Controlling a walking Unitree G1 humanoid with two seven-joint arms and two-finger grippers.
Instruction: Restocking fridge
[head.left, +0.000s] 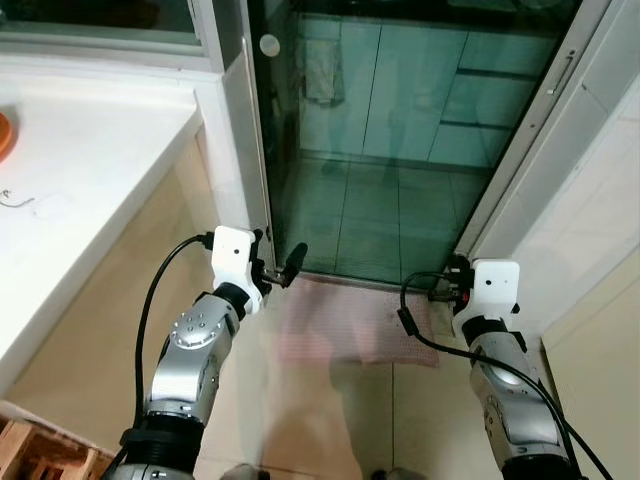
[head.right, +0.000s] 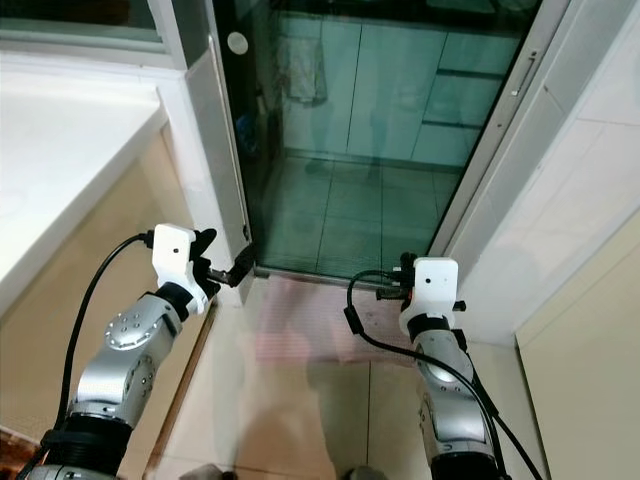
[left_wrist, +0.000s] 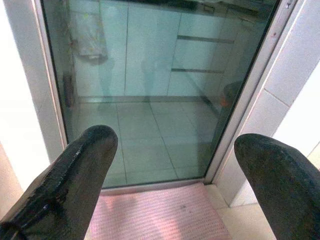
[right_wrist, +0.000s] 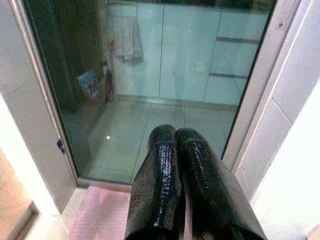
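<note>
**A:** Where's the fridge, then, and whatever goes into it?

**B:** No fridge can be made out, and nothing to stock it with. What stands ahead is a glass sliding door (head.left: 400, 130) in a pale metal frame, with a tiled room and pale cabinets (left_wrist: 165, 50) dimly visible through it. A cloth (head.left: 322, 68) hangs on the far side.

**A:** So how would the goods handle?

**B:** I can't judge that; neither pincer carries anything. The door is the nearest thing to deal with. I'd guess it is heavy, stiff and smooth, so a pincer would slip on the pane. The round knob (head.left: 269, 44) high on the frame's left edge, or the long bar handle (head.left: 561, 70) on the right post, look like the places to take hold.

**A:** And the pincers?

**B:** The left pincer (left_wrist: 175, 170) is raised in front of the door with its two black fingers (left_wrist: 80, 175) spread wide apart, nothing between them. The right pincer (right_wrist: 177, 170) is also raised, its fingers pressed together on nothing.

**A:** What else is about?

**B:** A pink mat (head.left: 350, 320) lies on the floor tiles just before the door's threshold. On the robot's left runs a white tabletop (head.left: 80, 160), with an orange thing (head.left: 4, 135) at its far edge, cut off by the picture.
</note>
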